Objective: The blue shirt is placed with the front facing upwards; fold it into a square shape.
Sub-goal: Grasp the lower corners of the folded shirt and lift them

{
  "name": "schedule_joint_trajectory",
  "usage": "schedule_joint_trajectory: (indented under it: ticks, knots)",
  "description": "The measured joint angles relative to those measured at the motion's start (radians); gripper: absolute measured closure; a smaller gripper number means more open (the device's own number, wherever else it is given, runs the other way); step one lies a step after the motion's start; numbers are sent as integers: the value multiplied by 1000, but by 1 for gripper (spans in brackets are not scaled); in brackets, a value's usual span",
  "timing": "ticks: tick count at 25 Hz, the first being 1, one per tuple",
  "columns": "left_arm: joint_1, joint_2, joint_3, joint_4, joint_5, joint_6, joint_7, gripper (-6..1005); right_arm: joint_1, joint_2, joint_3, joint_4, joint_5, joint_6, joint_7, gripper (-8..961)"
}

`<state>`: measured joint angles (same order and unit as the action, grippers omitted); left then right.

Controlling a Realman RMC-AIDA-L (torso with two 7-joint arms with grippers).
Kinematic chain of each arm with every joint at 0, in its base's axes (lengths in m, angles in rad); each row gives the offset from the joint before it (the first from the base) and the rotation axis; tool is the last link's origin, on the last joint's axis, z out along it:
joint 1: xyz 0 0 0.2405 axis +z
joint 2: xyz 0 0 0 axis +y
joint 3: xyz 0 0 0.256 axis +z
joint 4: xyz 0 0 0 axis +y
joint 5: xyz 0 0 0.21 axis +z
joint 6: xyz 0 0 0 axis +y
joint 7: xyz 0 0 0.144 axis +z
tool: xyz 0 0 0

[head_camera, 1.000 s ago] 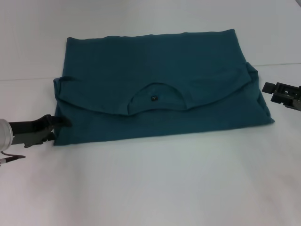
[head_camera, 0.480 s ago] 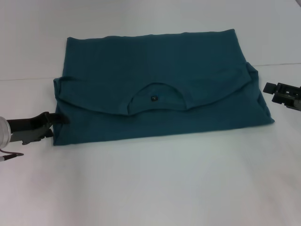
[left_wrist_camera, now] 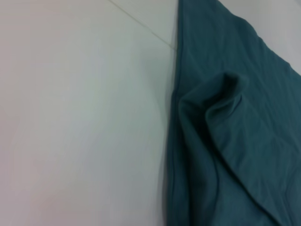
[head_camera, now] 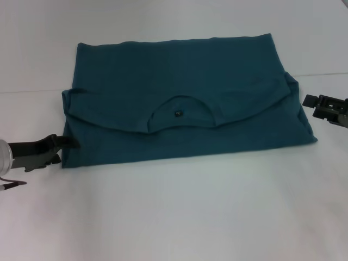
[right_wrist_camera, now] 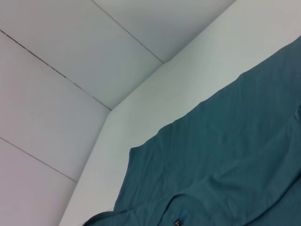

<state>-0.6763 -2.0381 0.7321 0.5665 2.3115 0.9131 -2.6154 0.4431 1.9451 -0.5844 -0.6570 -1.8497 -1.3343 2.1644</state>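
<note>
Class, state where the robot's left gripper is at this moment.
In the head view, the left gripper is low on the robot's left, at the near left edge of the folded blue shirt on the white table.

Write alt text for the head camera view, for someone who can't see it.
A blue shirt, partly folded with its collar and sleeves turned over the body, lies on a white table. The left gripper touches the shirt's near left corner; the right gripper sits just off its right edge.
</note>
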Motion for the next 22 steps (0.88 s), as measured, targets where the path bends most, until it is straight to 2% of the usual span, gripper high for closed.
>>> schedule_joint_trajectory:
  ticks: [22]
  knots:
    - [-45, -2, 29, -27, 19, 24, 3, 296, -2, -5, 1, 22, 3, 1, -14, 237]
